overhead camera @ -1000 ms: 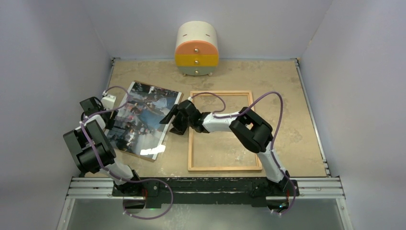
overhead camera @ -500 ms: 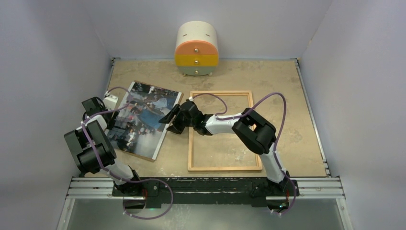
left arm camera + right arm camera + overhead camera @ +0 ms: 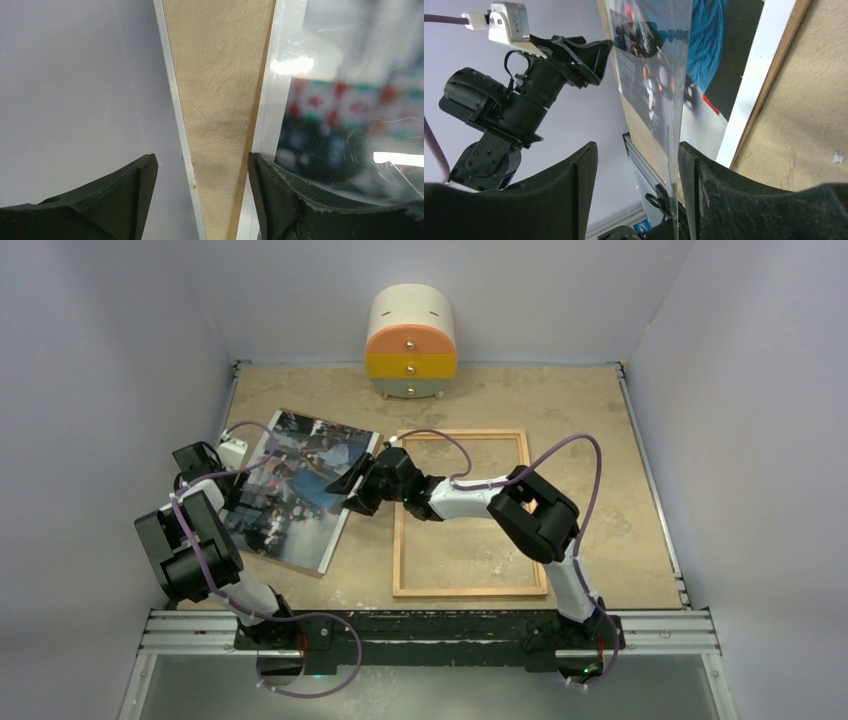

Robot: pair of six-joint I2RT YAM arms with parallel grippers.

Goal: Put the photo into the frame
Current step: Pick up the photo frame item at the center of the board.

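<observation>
The photo [image 3: 290,490] lies face up on a brown backing board [image 3: 774,70] at the left of the table. The frame [image 3: 460,433], thin light wood, rests flat just right of it with nothing inside. My right gripper [image 3: 348,483] is at the photo's right edge. Its jaws [image 3: 638,150] are open, with a clear pane [image 3: 669,100] standing edge-on between them, close to the right finger. My left gripper [image 3: 228,490] is at the photo's left edge, open [image 3: 201,160]. Its right finger [image 3: 280,185] sits over the photo's white border.
A round cream, orange and yellow drawer cabinet [image 3: 411,345] stands at the back centre. The left wall [image 3: 75,75] and a metal rail [image 3: 172,90] run close beside the left gripper. Purple cables loop over both arms.
My right gripper has moved left and slightly back to the photo's right edge, and its jaws have narrowed. The bright glare at the photo's near corner is gone. The left arm has barely moved.
</observation>
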